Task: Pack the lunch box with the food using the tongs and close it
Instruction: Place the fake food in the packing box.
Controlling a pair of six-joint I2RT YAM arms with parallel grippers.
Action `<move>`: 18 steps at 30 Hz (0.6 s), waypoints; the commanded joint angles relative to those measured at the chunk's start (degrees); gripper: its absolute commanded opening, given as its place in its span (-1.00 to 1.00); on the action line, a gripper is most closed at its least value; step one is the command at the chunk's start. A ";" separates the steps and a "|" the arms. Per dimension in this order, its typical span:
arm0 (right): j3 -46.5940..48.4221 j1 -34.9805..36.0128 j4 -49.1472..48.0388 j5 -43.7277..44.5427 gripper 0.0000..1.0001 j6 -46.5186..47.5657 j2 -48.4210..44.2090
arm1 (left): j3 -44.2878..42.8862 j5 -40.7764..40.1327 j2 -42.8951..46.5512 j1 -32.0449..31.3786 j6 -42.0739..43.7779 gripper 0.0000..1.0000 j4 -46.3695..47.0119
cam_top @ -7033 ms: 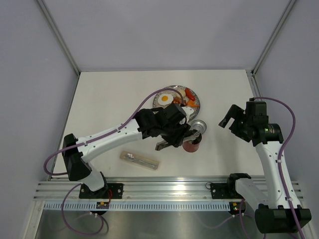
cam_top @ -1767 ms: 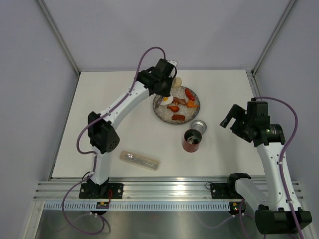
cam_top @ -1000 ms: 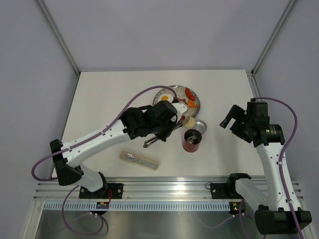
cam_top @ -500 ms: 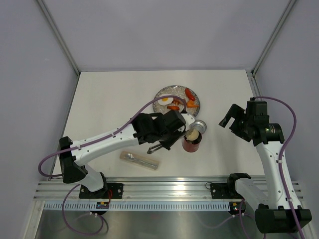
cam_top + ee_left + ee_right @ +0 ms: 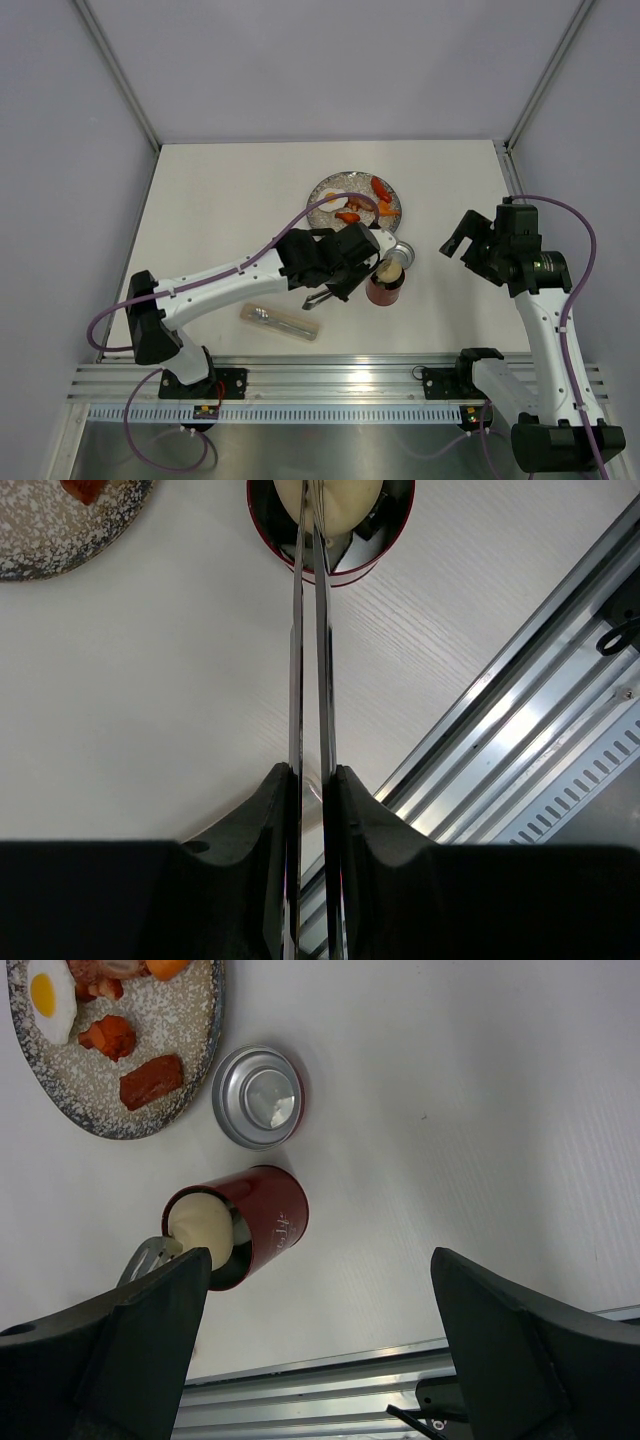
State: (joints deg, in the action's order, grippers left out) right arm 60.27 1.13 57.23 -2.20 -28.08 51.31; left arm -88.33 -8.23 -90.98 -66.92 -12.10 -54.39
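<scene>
The red lunch box (image 5: pixel 385 290) (image 5: pixel 262 1222) stands upright on the table, open, with shiny metal inside. My left gripper (image 5: pixel 335 278) (image 5: pixel 310 775) is shut on the slim silver tongs (image 5: pixel 308 650), whose tips pinch a pale round ball (image 5: pixel 386 268) (image 5: pixel 345 500) (image 5: pixel 200 1228) at the jar's mouth (image 5: pixel 330 572). The round lid (image 5: pixel 400 251) (image 5: pixel 258 1096) lies upside down beside the jar. More food, a fried egg (image 5: pixel 50 995), sausages (image 5: pixel 150 1080) and shrimp (image 5: pixel 382 190), lies on the speckled plate (image 5: pixel 322 192) (image 5: pixel 212 1030). To the jar's right my right gripper (image 5: pixel 455 240) (image 5: pixel 320 1260) hangs open with nothing in it.
A case with silver cutlery lies on the table near the front edge, left of the jar. The aluminium rail (image 5: pixel 330 375) (image 5: pixel 520 730) runs along the near edge. Enclosure walls close in the left, right and back.
My left arm has carried the pale ball in the tongs from the plate side rightwards and down to the jar's mouth. The right arm has not moved.
</scene>
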 commanded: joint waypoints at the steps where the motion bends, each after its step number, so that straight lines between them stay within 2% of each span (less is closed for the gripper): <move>1: -0.07 0.19 -0.89 -0.09 0.99 0.13 -0.86 | -0.87 -1.09 -0.25 -0.32 -0.65 -0.61 1.22; 6: -0.06 0.19 -0.98 -0.26 0.99 -0.05 -1.04 | -1.05 -1.17 0.01 -0.50 -0.82 -0.48 0.60; 7: 0.02 0.19 -0.98 -0.26 0.99 -0.05 -1.04 | -1.22 -1.26 0.01 -0.58 -0.82 -0.38 0.51; 11: -0.07 0.19 -0.72 -0.18 0.99 -0.14 -1.21 | -2.10 -1.44 -0.34 -0.76 -0.65 -0.25 -0.19; 18: 0.02 0.19 -0.72 -0.09 0.99 -0.05 -1.30 | -3.68 -1.00 -0.78 -0.94 -0.38 -0.07 -1.07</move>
State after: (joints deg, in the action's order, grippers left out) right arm 60.05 1.13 57.28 -2.22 -28.08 50.70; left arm -88.92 -8.67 -91.44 -67.42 -12.49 -55.66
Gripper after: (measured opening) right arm 0.993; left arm 0.460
